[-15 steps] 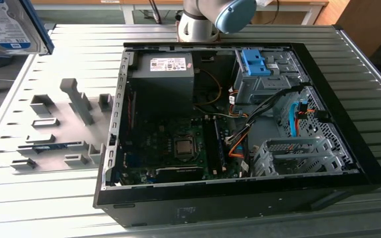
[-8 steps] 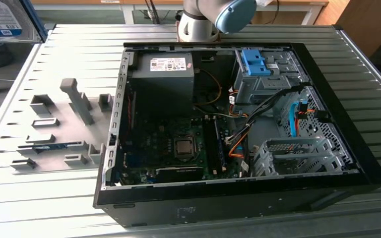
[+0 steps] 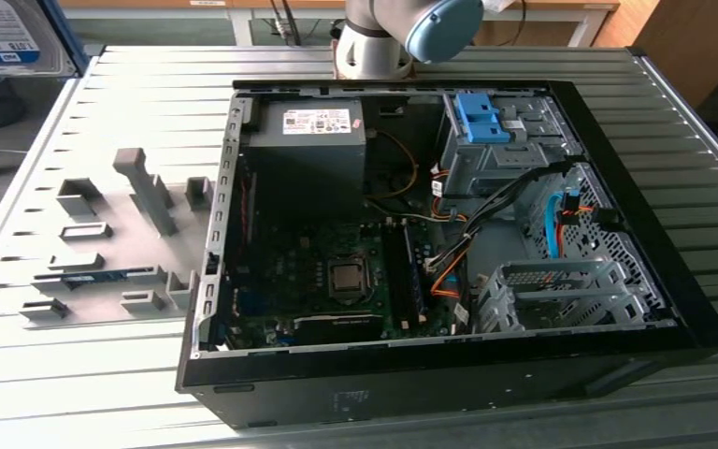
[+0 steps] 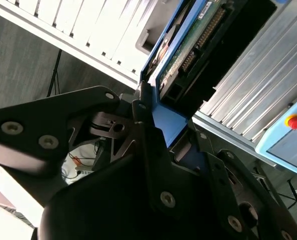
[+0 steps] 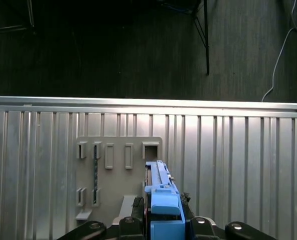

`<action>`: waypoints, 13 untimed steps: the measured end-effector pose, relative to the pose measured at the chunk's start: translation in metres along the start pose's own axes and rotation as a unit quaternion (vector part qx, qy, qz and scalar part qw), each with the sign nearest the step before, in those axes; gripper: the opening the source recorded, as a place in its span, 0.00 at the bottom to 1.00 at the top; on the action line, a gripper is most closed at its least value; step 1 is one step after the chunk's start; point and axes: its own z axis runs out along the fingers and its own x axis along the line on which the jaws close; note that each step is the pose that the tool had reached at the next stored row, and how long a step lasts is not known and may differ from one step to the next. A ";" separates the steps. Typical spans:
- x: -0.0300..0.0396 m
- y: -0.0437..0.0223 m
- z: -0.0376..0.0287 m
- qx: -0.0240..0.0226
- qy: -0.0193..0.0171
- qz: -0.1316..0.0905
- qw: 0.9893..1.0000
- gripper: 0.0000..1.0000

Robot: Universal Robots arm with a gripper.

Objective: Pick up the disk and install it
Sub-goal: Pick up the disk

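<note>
The blue-bracketed flat silver-metal disk (image 5: 161, 197) is clamped edge-on in the black gripper (image 5: 161, 225), clear above the grey slotted plate (image 5: 118, 155) for carrying.

The disk (image 4: 188, 45) clamped in the black gripper (image 4: 171, 127) is edged in bright blue. A green circuit board (image 4: 181, 56) is seen on it in the second wrist view, and a white-and-blue label (image 3: 4, 42) in the exterior view. Beyond the fingertips, the table (image 5: 238, 150) is ribbed silver-grey with parallel grooves. The computer case (image 3: 459, 385) is black, its power-supply box (image 3: 309, 140) grey with a white sticker.
</note>
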 end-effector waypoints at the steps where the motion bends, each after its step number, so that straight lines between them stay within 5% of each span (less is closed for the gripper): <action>1: 0.0000 -0.0013 -0.0001 0.000 0.000 0.000 1.000 0.37; 13: 0.0002 -0.0151 -0.0002 0.000 0.000 0.000 1.000 0.37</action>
